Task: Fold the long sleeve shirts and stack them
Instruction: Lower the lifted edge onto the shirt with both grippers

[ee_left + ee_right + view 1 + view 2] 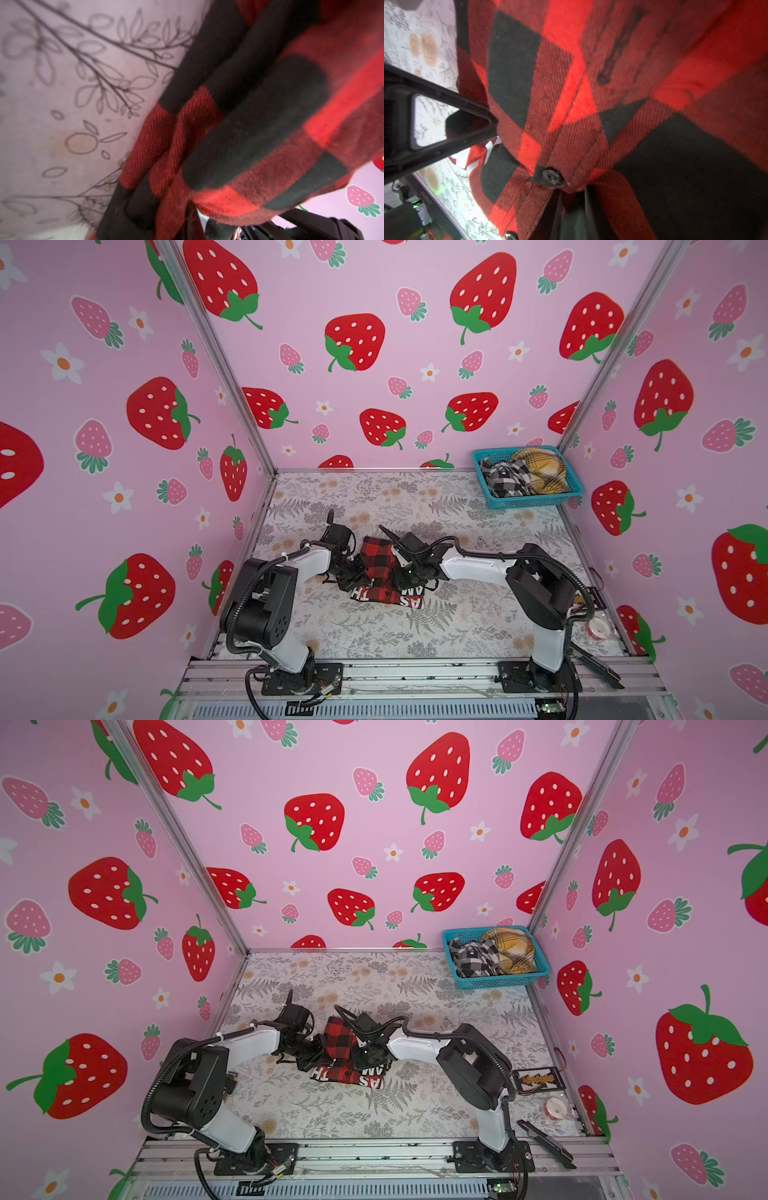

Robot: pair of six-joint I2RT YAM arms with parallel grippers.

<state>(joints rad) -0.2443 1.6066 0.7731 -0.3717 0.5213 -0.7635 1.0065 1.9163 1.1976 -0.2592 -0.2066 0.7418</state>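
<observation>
A red-and-black check long sleeve shirt (377,562) (338,1038) hangs bunched between my two grippers over the middle of the table. Its black band with white letters (409,602) trails on the table. My left gripper (360,571) (321,1052) is shut on the shirt's left side; in the left wrist view the cloth (259,124) covers the jaws. My right gripper (400,572) (358,1054) is part open at the right side. In the right wrist view a fold of the shirt (612,83) with a dark button (552,176) is pinched at my right gripper (573,199).
A blue basket (528,501) (496,982) at the back right corner holds a black-and-white plaid shirt (503,481) and a yellow plaid shirt (540,472). Along the right edge lie a battery pack (538,1079), a tape roll (556,1108) and a black tool (546,1144). Pink walls enclose three sides.
</observation>
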